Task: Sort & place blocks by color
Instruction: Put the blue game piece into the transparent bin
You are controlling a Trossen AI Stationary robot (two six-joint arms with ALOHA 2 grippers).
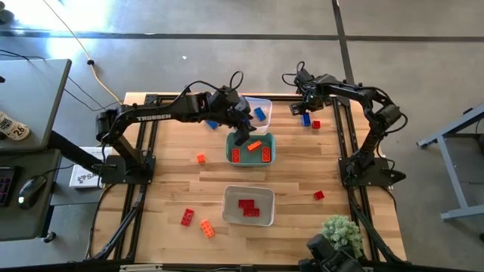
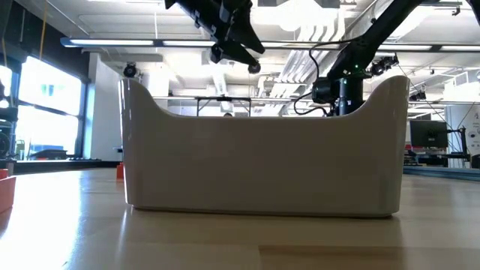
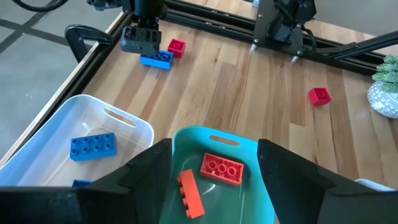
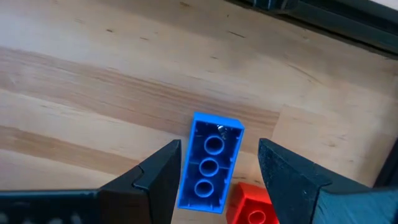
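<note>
Jaws spread and empty, the left gripper (image 1: 242, 140) hangs over the teal bin (image 1: 230, 145), where two red blocks and an orange block (image 3: 191, 193) lie mixed — a good spot for a drop or a pick. "TROSSEN" reads along that arm. Other blocks lie scattered on the table (image 1: 174, 181). To the right, the right gripper (image 4: 217, 180) straddles a blue block (image 4: 210, 163) without touching it — jaws apart, apparently set to close; a red block (image 4: 252, 208) touches it.
</note>
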